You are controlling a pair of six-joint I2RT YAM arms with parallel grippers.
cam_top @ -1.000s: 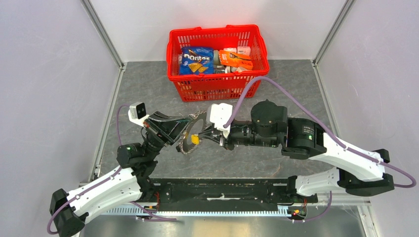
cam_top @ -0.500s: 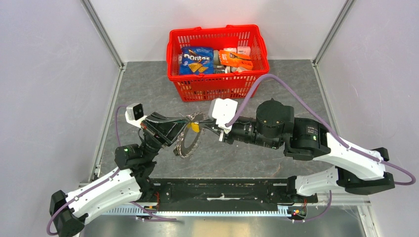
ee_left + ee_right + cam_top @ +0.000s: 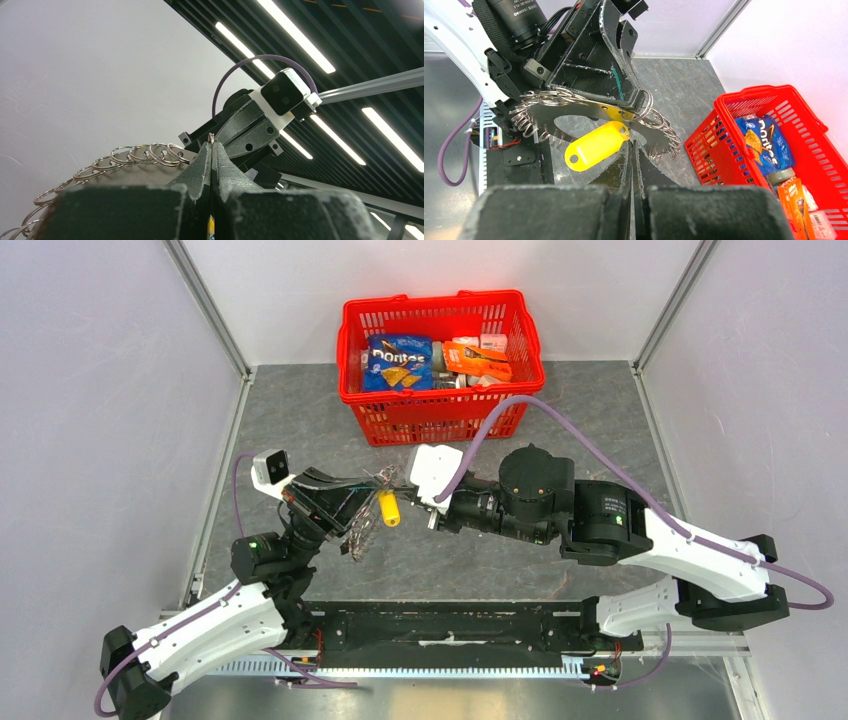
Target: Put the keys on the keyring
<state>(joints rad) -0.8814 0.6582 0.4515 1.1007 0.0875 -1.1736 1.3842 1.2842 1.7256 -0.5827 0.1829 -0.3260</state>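
Right wrist: yellow key [image 3: 594, 149] hangs from toothed grey keyring [image 3: 544, 116], left pincer [image 3: 626, 97] clamping it, right pincer [image 3: 631, 146] closed.

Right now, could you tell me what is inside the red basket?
A blue Doritos bag, an orange packet and a pale box lie on top in the basket. Whatever sits beneath them is covered.

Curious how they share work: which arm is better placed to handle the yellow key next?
Right, probably: right gripper shut at the yellow key, while the left gripper clamps the keyring.
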